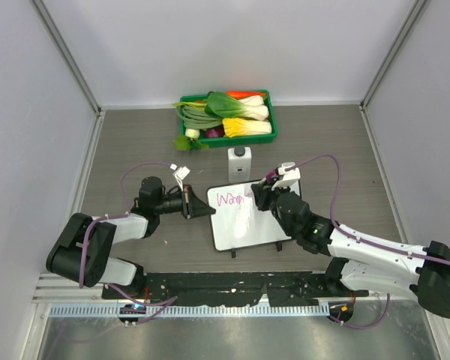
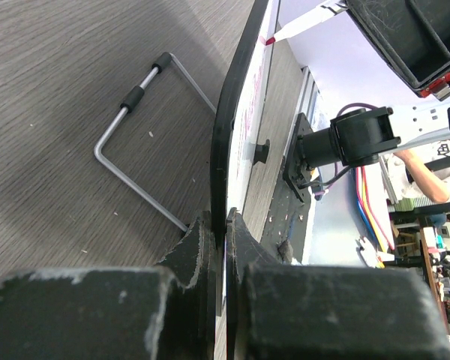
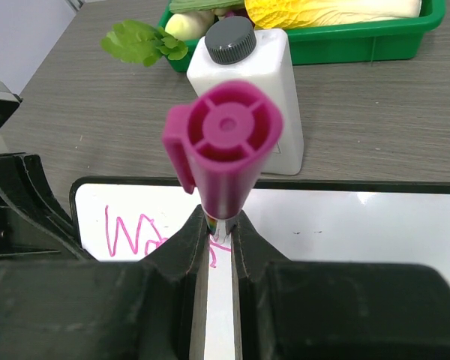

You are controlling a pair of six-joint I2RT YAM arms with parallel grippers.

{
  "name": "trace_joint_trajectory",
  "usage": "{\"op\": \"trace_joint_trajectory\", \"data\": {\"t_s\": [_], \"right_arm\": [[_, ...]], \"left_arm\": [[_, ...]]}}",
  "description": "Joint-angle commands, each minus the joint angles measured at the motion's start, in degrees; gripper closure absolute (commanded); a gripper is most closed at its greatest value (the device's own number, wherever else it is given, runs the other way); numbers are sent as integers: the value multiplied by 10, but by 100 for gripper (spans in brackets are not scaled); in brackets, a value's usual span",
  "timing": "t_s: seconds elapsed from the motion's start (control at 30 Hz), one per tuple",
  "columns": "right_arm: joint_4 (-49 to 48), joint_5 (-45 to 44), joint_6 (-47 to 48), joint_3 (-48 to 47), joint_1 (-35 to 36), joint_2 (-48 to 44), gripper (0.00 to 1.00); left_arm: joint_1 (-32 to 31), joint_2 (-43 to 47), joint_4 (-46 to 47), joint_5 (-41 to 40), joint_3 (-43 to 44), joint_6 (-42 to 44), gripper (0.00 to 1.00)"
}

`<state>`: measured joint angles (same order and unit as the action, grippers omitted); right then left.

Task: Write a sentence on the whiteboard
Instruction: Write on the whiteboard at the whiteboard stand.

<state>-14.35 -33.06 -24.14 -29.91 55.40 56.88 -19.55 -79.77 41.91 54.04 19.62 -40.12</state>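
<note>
We find the whiteboard (image 1: 251,225) just nearside of the bottle (image 1: 240,162). Left gripper (image 1: 201,204) clamps its edge. Right gripper (image 3: 222,229) clamps the marker (image 3: 223,142), tip at the sentence (image 3: 135,234). We should press lightly, stroking rightward, board pinned.

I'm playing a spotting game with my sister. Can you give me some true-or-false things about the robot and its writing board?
1. The right fingers are holding a pink marker. True.
2. The whiteboard has nothing written on it. False: pink writing has begun near one corner.
3. The left fingers are pinching the whiteboard's edge. True.
4. The green tray is full of toy cars. False: it holds vegetables.
5. A white bottle stands between the tray and the whiteboard. True.
</note>
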Motion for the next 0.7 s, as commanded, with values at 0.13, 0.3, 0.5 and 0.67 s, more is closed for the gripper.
{"op": "trace_joint_trajectory", "data": {"t_s": [0.13,0.3,0.5,0.67], "right_arm": [[3,-8,-18,12,-2,-12,99],[22,1,-31,20,-2,-23,99],[34,12,-44,35,-1,-33,99],[40,17,-55,43,-2,-28,99]], "left_arm": [[-7,-6,0,-12,12,29,100],[-8,-5,0,-12,11,29,100],[-8,-4,-1,-13,11,29,100],[-8,-5,0,-13,11,29,100]]}}
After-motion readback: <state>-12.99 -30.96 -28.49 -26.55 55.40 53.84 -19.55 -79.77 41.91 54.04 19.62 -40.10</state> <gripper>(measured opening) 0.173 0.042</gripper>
